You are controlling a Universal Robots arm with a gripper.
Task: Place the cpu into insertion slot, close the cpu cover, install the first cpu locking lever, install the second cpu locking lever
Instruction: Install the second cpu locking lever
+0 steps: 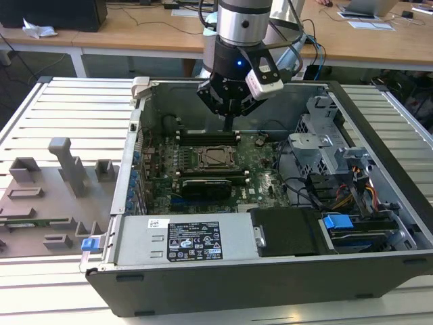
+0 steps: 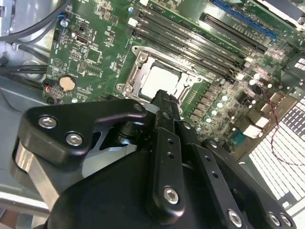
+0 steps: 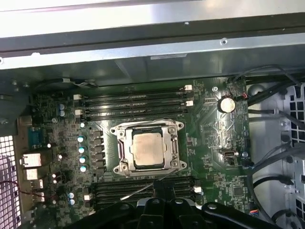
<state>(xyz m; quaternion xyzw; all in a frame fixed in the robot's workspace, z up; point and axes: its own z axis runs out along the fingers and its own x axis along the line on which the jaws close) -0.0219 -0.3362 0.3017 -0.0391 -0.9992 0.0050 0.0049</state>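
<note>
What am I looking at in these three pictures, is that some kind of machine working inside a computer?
Yes. A robot arm with a gripper hangs over an open computer case lying on a slatted table. The exterior view is taken from a camera standing off the arm; the two wrist views come from cameras riding on the arm, looking down past the gripper. Inside the case is the green motherboard. At its middle sits the cpu, a silvery square chip, already lying in the insertion slot, with the cpu cover framing it. Long black memory slots run beside it. The gripper hovers above the board and seems to hold nothing.
</note>
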